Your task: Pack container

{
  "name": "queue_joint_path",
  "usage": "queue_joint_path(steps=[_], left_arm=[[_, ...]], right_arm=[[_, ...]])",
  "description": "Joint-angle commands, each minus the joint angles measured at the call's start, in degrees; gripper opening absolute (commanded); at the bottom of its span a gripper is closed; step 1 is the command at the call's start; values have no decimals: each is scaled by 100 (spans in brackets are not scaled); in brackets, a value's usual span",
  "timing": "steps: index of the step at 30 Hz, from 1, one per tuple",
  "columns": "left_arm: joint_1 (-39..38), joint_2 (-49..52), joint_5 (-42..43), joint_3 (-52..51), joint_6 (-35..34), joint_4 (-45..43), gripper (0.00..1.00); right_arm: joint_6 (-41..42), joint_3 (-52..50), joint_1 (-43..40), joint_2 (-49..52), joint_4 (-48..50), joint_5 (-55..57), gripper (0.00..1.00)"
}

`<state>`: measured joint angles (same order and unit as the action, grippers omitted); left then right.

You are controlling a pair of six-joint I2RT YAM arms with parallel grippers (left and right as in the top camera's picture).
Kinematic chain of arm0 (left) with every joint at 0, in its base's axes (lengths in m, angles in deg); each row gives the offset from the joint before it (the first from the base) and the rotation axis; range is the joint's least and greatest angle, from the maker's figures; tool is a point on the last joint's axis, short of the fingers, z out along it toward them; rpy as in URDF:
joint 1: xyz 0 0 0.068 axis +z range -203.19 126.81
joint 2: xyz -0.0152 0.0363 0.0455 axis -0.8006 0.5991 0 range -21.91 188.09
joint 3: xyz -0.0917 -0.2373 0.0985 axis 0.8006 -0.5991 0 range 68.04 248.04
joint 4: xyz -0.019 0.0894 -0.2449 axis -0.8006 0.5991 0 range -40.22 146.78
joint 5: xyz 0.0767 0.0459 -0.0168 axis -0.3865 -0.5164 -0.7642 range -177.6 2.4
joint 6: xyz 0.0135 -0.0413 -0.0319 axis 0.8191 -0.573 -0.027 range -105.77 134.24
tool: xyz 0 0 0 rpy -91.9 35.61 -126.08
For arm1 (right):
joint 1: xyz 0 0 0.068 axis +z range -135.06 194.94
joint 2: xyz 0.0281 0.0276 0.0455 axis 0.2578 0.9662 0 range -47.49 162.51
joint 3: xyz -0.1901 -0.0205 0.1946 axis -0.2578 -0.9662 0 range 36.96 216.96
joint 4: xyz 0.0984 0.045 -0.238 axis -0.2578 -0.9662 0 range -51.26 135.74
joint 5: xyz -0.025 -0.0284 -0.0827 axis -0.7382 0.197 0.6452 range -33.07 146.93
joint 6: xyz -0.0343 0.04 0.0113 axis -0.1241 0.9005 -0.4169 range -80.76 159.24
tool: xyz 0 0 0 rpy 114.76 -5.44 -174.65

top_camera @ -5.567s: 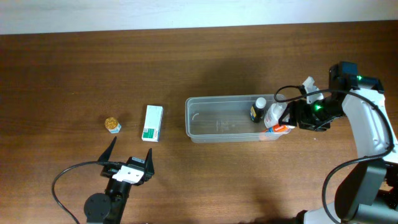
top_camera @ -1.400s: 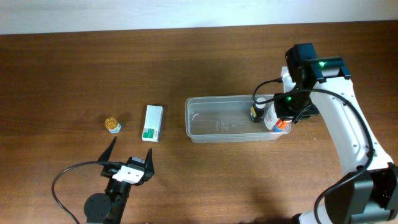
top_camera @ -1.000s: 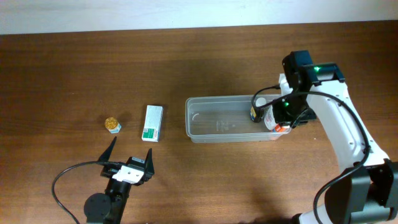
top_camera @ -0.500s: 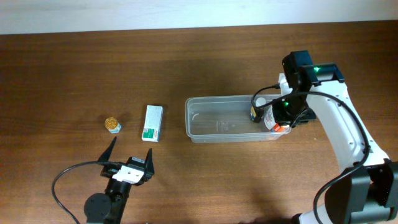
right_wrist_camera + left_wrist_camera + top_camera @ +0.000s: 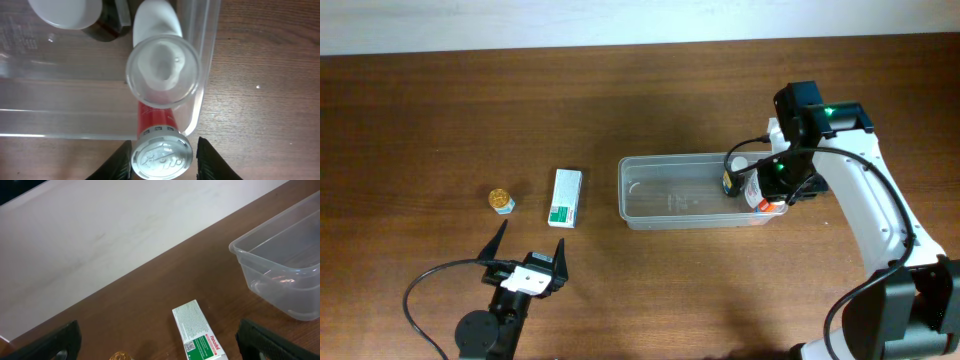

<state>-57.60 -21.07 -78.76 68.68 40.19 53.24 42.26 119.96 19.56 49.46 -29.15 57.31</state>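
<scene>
One clear container (image 5: pixel 660 200) sits on the tabletop (image 5: pixel 440 110), right of centre, lying lengthwise left to right. Three things are crowded into its right end: a dark bottle with a white cap (image 5: pixel 733 177), a white bottle with a clear cap (image 5: pixel 162 70), and a red tube with a pale ribbed cap (image 5: pixel 161 155). The rest of the container is bare.

Outside it, to the left, lie one white-and-green box (image 5: pixel 565 197) and, further left, one small gold thing (image 5: pixel 500 201) too small to identify.

There are two grippers. The left gripper (image 5: pixel 531 240) hovers near the front edge, below the box, its jaws spread wide around nothing. The right gripper (image 5: pixel 162 157) hangs over the container's right end with its jaws slightly parted on either side of the tube's cap, and a sliver of wood shows on one side.

From overhead the right arm covers the container's right corner, so only a scrap of the tube shows. In the right wrist view the dark bottle is cut off at the top. The left wrist view crops the container at the right edge, and the box and gold thing at the bottom.
</scene>
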Motion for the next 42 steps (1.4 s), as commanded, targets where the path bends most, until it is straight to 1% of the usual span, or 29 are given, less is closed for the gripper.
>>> queue_joint_path(steps=[1,4,6,9,11,12,15,18,21,22,23,24,25,30,32,36,39,42], left_arm=[[35,-48,83,-13,31,26,99],[35,-48,83,-13,31,26,99],[35,-48,83,-13,31,26,99],[35,-48,81,-13,33,26,100],[35,-48,83,-13,31,26,99],[35,-48,81,-13,31,28,99],[35,-48,83,-13,31,26,99],[35,-48,81,-13,33,26,99],[35,-48,81,-13,33,26,99],[35,-48,83,-13,33,26,99],[35,-48,81,-13,31,26,99],[35,-48,81,-13,31,26,99],[35,-48,83,-13,31,26,99],[35,-48,83,-13,31,26,99],[35,-48,83,-13,31,26,99],[35,-48,81,-13,31,26,99],[35,-48,83,-13,31,26,99],[35,-48,83,-13,31,26,99]], right_arm=[[48,-28,61,20,17,-170,34],[46,-26,61,20,17,-168,35],[48,-13,61,20,15,-173,41],[48,26,61,20,15,-195,46],[48,94,61,20,15,-295,56],[50,109,61,20,15,-306,57],[50,225,61,17,-11,-319,69],[179,385,61,17,-35,-315,76],[354,599,55,17,-96,-313,80],[409,691,44,17,-122,-313,82],[509,817,11,17,-164,-308,86],[588,933,-39,17,-179,-313,95],[664,1051,-111,17,-184,-310,99],[1110,1646,-743,17,-175,-442,99],[1102,1869,-1123,17,-68,-844,98],[1104,1961,-1720,17,323,-1314,98],[1102,1878,-2096,20,673,-1084,99],[1102,1847,-2369,26,785,-769,98]])
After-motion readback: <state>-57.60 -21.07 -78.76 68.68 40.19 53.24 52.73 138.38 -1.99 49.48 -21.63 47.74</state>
